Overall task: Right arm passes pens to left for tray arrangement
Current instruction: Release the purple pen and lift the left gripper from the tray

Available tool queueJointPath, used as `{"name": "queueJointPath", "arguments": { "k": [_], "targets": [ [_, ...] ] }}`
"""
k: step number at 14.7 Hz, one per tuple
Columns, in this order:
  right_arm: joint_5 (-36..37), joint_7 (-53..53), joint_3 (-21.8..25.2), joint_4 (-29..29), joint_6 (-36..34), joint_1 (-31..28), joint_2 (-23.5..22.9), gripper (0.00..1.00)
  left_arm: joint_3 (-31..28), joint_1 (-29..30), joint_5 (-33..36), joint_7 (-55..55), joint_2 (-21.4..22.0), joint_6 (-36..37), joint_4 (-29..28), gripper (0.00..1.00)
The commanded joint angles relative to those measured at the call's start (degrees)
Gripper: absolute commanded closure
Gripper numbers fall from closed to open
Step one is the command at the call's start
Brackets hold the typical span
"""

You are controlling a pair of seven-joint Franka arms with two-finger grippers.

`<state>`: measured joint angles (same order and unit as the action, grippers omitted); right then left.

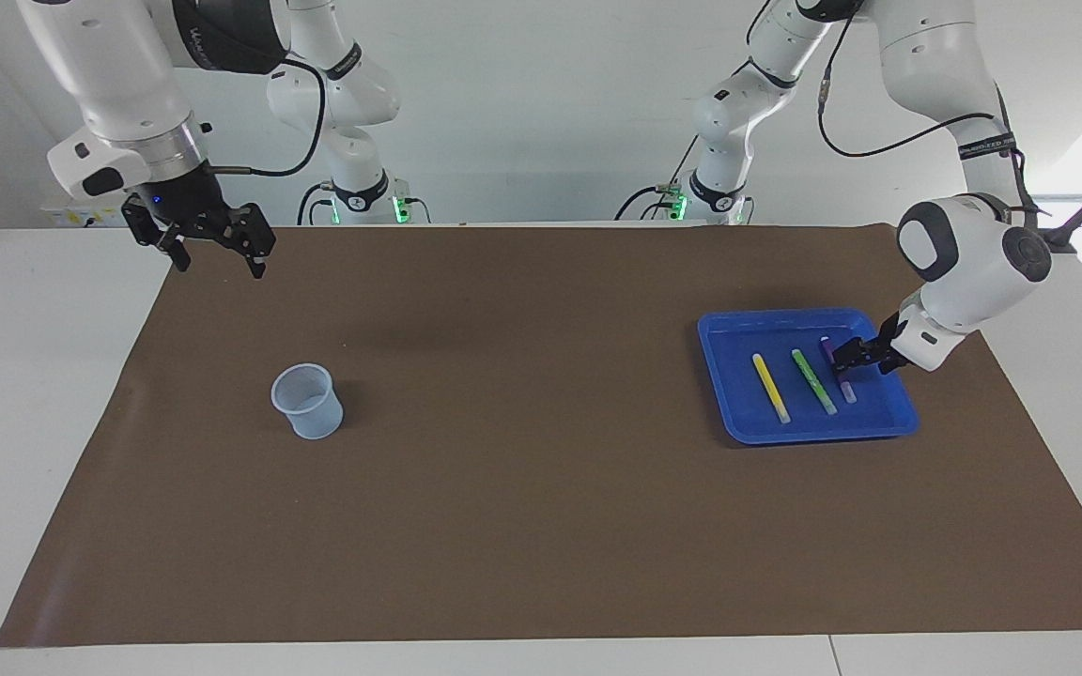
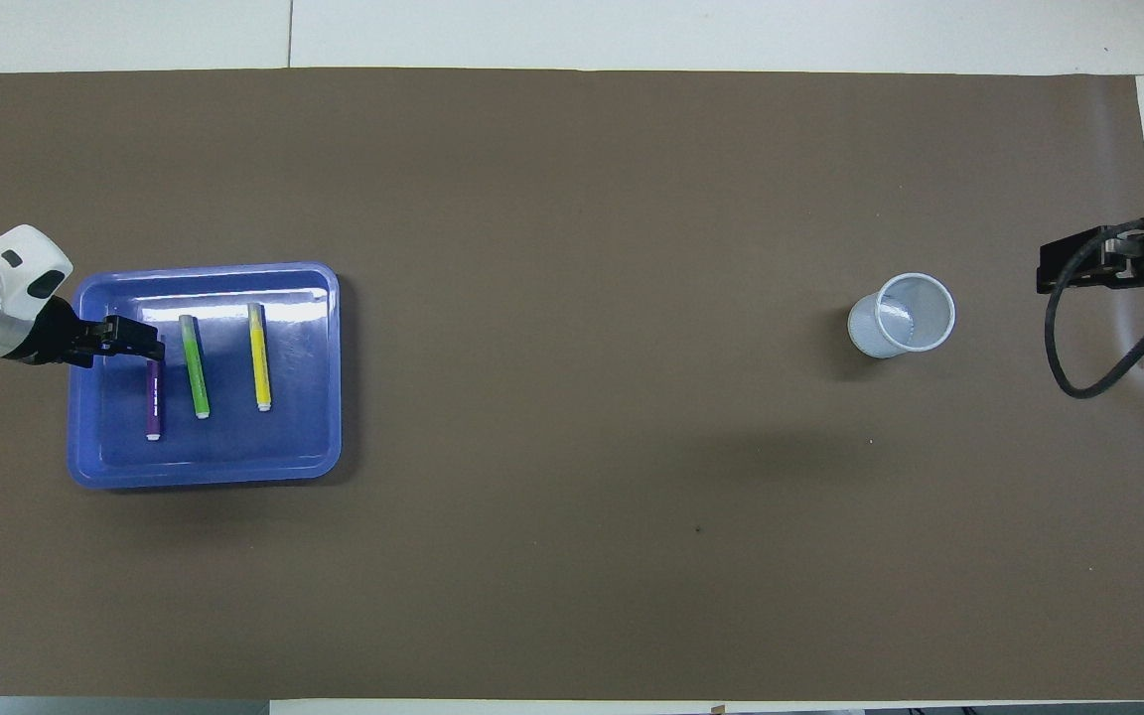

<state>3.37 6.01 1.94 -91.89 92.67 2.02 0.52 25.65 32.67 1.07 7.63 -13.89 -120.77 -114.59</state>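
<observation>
Blue tray (image 1: 738, 413) (image 2: 105, 467) resting on the brown mat (image 1: 522, 488) (image 2: 582, 546) toward the left arm's end of the table, taken here as the landmark. Three pens lie side by side in the tray, roughly parallel and apart from one another: the yellow pen (image 1: 770, 388) (image 2: 260, 357) on the side toward the cup, the green pen (image 1: 813, 381) (image 2: 195, 366) in the middle, and the purple pen (image 1: 837, 373) (image 2: 153, 399) on the side away from the cup.

The left gripper (image 1: 849, 355) (image 2: 135, 341) is low over the tray, above the purple pen's end farther from the robots; its jaws stand open and hold nothing, the pen lying free on the tray floor.

The pale-blue cup (image 1: 308, 401) (image 2: 902, 315) stands upright on the mat, well apart from the tray, toward the right arm's end of the table.

The right gripper (image 1: 212, 246) (image 2: 1098, 266) waits in the air over the mat's corner at the right arm's end, well apart from the tray; its jaws are spread wide and empty.
</observation>
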Motion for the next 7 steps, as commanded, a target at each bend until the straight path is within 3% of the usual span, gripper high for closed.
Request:
{"name": "queueJointPath", "arguments": {
  "k": [1, 7],
  "targets": [
    [-0.20, -1.70, -0.18, 0.13, -1.17, -0.26, 0.62, 0.00, -0.16, -2.68, 0.96, -1.21, 1.15, 1.67, 1.29, 0.00],
    [-2.66, -1.70, 0.17, 0.14, -1.70, -0.79, 0.97, 0.00, -0.59, -7.07, 0.96, -1.21, 2.81, 1.68, 1.47, 0.00]
  ]
}}
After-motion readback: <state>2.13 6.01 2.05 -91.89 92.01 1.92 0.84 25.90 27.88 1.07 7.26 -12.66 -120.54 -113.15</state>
